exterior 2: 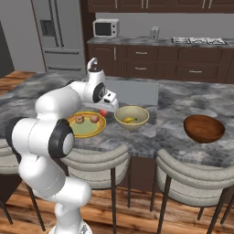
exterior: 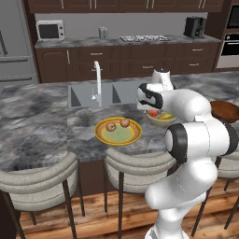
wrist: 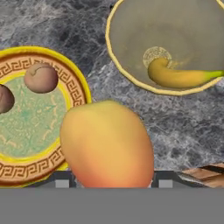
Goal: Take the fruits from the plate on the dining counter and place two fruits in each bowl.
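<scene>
While our jaws grip an orange-red fruit (wrist: 107, 144) between them in the hand view, it hangs over grey marbled tabletop (wrist: 175, 122) between the plate (wrist: 26, 170) and the cream bowl (wrist: 131, 26), which holds a banana (wrist: 179, 78). Two brownish fruits (wrist: 40, 78) lie on the plate. From the left base view, we see the plate (exterior: 102, 135) in front of the sink (exterior: 84, 95). From the right base view, a dark wooden bowl (exterior 2: 204, 128) sits right of the cream bowl (exterior 2: 119, 119).

Plate (exterior 2: 73, 132) sits left of my nearer bowl (exterior 2: 139, 122) — two fruits (exterior 2: 79, 119) on it, a banana (exterior 2: 130, 120) in the bowl; the other bowl (exterior 2: 204, 128) lies further right.
</scene>
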